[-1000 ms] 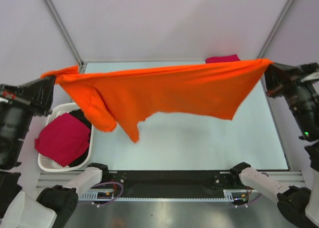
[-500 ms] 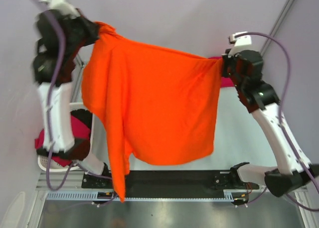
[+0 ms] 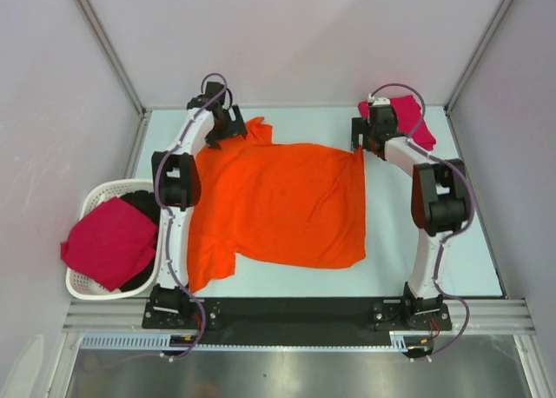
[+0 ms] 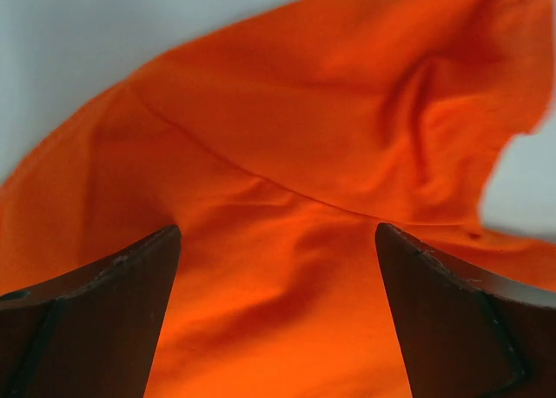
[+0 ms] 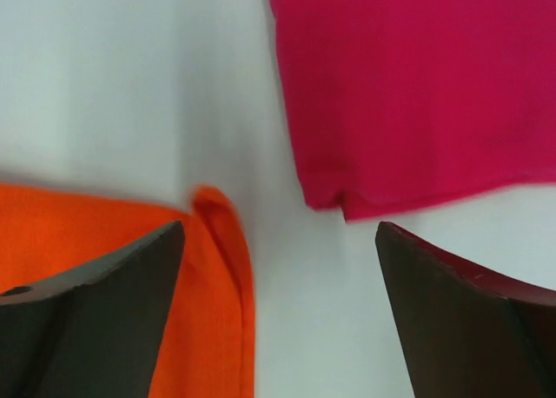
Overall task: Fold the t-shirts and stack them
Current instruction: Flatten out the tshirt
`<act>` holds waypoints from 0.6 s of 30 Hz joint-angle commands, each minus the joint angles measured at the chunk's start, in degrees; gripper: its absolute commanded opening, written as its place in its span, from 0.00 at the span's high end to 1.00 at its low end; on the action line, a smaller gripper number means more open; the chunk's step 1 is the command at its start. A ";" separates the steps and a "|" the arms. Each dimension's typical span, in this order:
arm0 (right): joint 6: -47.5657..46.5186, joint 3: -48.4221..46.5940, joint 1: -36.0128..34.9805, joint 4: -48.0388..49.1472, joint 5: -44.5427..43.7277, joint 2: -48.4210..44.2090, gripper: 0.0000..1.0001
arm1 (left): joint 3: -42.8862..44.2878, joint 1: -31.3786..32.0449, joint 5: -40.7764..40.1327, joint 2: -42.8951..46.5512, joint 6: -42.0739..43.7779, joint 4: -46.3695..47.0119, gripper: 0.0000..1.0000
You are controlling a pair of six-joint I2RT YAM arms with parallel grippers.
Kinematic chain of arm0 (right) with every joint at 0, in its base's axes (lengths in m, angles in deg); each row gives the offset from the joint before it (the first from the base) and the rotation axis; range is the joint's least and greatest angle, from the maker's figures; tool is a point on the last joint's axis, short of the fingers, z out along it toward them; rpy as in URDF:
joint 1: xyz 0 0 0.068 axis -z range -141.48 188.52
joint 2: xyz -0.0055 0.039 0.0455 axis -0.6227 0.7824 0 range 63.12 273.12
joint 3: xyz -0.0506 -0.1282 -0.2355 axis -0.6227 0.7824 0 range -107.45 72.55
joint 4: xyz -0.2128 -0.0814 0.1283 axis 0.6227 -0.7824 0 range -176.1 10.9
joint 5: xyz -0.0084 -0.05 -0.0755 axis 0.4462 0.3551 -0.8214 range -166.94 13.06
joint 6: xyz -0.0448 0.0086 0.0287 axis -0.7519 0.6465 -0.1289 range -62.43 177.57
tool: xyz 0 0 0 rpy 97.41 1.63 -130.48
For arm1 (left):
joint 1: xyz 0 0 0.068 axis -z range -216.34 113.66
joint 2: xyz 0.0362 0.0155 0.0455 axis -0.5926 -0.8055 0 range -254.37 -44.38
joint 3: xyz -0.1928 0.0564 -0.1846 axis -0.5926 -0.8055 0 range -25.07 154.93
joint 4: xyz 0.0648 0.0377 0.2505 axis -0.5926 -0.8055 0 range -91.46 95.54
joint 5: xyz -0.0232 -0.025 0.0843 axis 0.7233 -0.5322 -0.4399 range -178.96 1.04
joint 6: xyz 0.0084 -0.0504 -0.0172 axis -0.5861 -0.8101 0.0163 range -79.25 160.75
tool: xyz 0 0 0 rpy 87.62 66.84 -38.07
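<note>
Top external view: the orange t-shirt (image 3: 287,202) lies spread mid-table (image 3: 434,268), one sleeve rumpled. The left hand (image 3: 233,129) and right hand (image 3: 360,140) sit at its far corners, fingers apart, gripping nothing. Spreading looks done; folding requires regrasping an edge. A crimson t-shirt (image 3: 415,120) crowds the right hand, and a second crimson shirt (image 3: 109,242) fills the basket (image 3: 87,202).

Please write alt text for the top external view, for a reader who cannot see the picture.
An orange t-shirt lies spread on a pale table, with the left claw and right claw at its two far corners. A crimson-pink shirt lies at the far right, and a second crimson-pink shirt sits in a white basket on the left.
</note>
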 commanded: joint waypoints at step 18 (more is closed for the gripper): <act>6.60 9.59 -10.08 -14.91 6.40 -25.33 1.00 | -49.75 2.78 1.31 49.06 8.57 4.01 1.00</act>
